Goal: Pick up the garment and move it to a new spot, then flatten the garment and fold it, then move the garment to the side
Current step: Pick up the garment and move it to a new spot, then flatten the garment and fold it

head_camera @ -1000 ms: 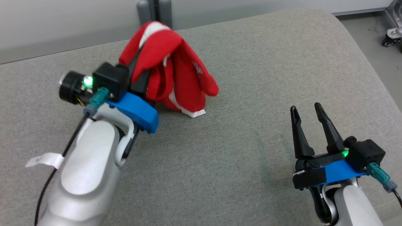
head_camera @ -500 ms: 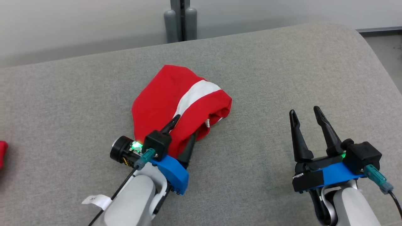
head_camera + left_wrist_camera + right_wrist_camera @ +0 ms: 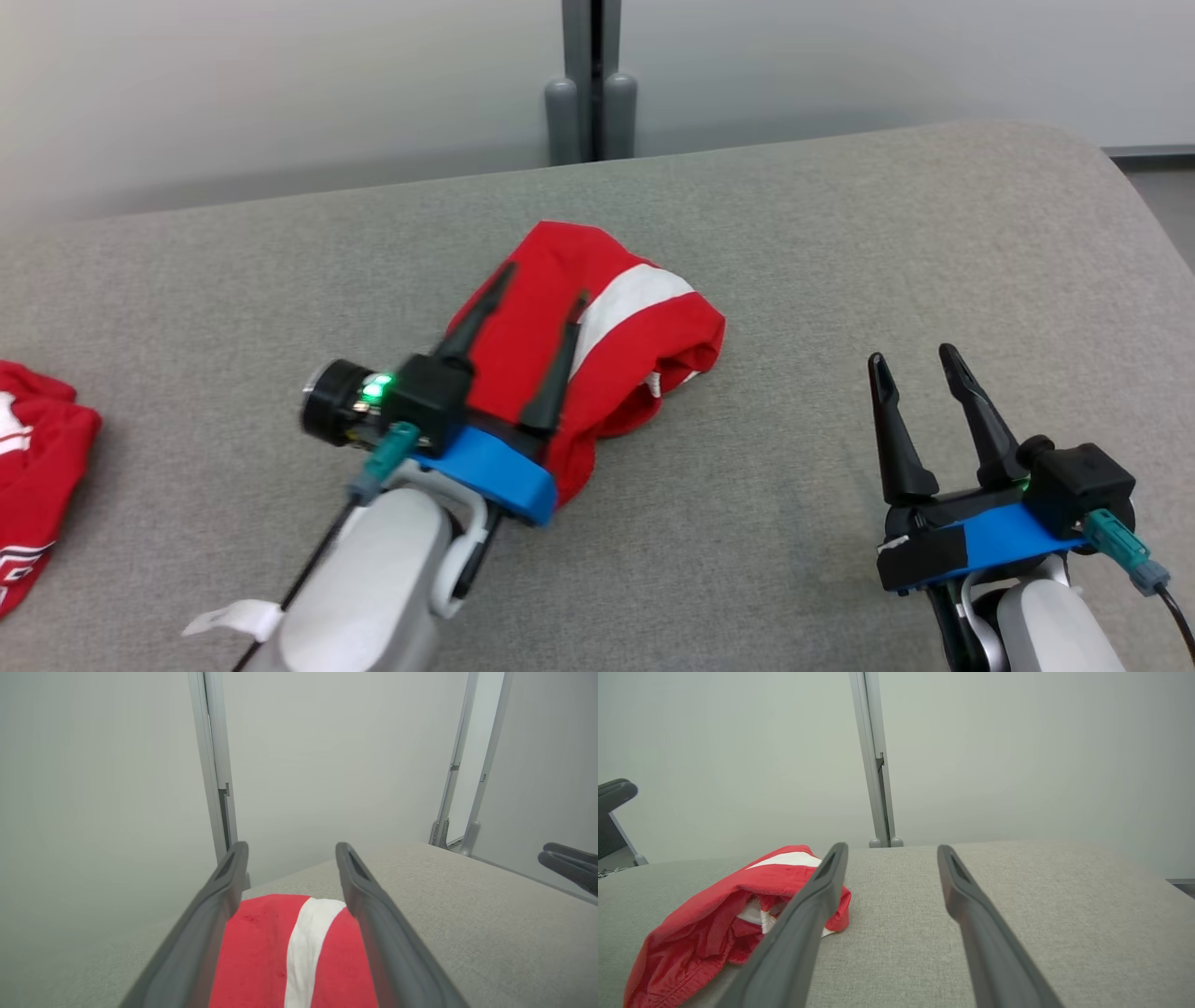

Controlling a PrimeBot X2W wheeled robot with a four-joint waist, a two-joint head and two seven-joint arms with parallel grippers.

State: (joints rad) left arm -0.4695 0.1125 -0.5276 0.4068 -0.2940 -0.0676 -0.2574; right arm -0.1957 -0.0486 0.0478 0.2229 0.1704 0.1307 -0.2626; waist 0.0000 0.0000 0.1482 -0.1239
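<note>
Right gripper [image 3: 911, 355]: nearest; fingers parted, empty, parked well right of the red garment [image 3: 653, 336], likely awaiting two-handed flattening.
Left gripper [image 3: 546, 283]: fingers spread, gripping nothing, poised over that garment.
Red garment: white-striped, bunched, lying on the grey padded surface [image 3: 822, 233] beneath and just beyond the left gripper; seemingly set at its new spot, not yet flattened.
Second red cloth [image 3: 37, 457]: well off that gripper's left.
Grey post [image 3: 591, 84]: beyond both.
</note>
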